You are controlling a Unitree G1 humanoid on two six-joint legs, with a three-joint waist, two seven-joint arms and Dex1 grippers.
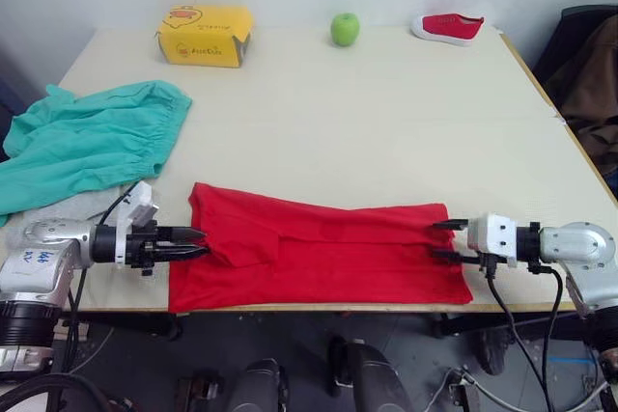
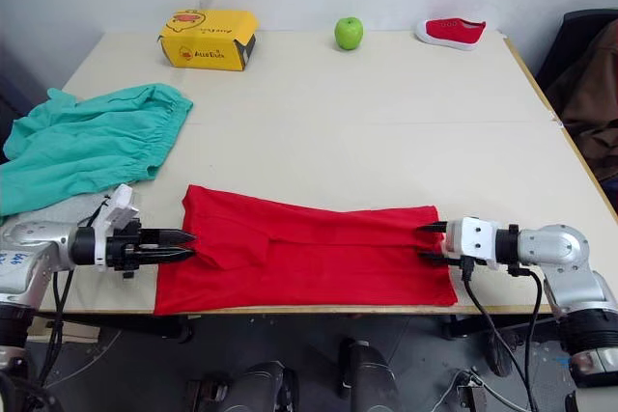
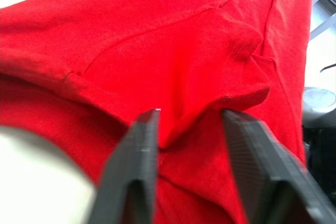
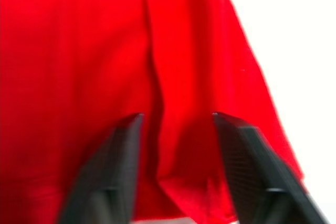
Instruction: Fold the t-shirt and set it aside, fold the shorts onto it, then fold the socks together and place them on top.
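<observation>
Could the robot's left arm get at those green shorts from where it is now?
Probably yes: the shorts lie on the robot's left, just beyond the left pincer, with nothing between. That pincer is open at the t-shirt edge.

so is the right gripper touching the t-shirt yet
Cannot tell. The right wrist view shows the right gripper open, fingers straddling the t-shirt hem, but no plain contact or gap.

Both head eyes look forward and down over the table (image 1: pixel 386 123). Each wrist camera peers close along its fingers, sharing the t-shirt (image 1: pixel 319 248) with them
</observation>
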